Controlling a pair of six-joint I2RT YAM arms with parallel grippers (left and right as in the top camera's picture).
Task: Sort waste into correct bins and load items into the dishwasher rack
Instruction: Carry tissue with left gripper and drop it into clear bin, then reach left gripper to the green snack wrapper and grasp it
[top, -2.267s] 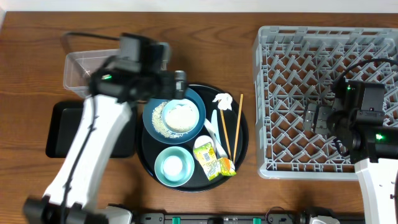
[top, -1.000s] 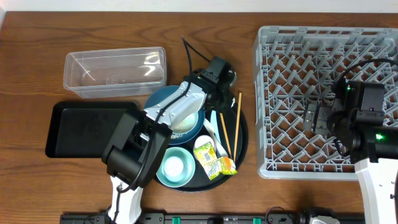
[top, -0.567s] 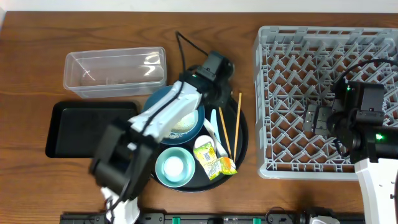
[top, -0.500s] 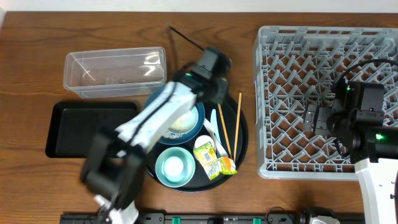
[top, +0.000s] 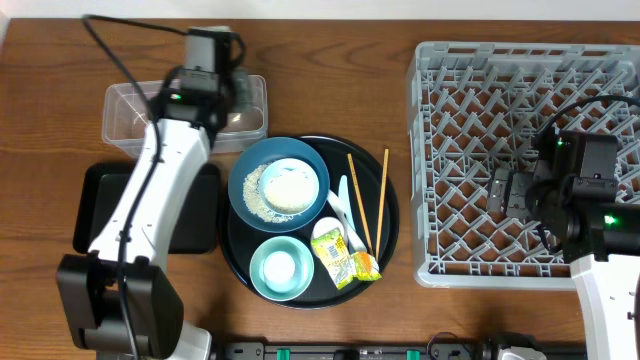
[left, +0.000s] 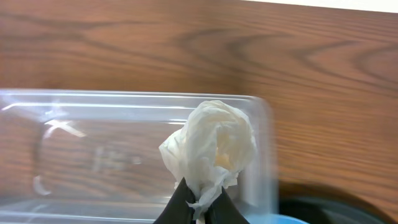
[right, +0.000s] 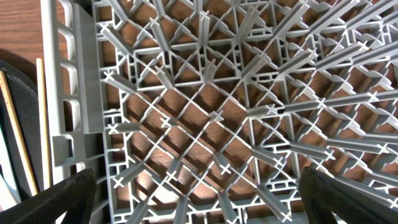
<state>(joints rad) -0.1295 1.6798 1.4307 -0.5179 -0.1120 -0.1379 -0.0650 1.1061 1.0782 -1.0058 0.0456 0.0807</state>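
Observation:
My left gripper (left: 199, 205) is shut on the crumpled white tissue (left: 211, 146) and holds it above the right end of the clear tub (left: 112, 162). From overhead, the left gripper (top: 222, 100) hangs over that clear tub (top: 130, 110) and hides the tissue. My right gripper (right: 205, 199) stands wide open with nothing in it, just above the lattice of the grey dishwasher rack (right: 211, 115); overhead it shows at the rack's (top: 520, 100) middle (top: 505, 190).
The round black tray (top: 392, 235) carries a dark-blue bowl (top: 245, 190) with a small rice-filled bowl (top: 292, 187) in it, a teal bowl (top: 280, 268), a white spoon (top: 345, 205), two chopsticks (top: 380, 200) and yellow-green wrappers (top: 340, 255). A black rectangular tray (top: 100, 210) lies at the left.
The left arm lifted the tissue off the round tray and swung it left and back to above the clear tub. The right arm has not moved.

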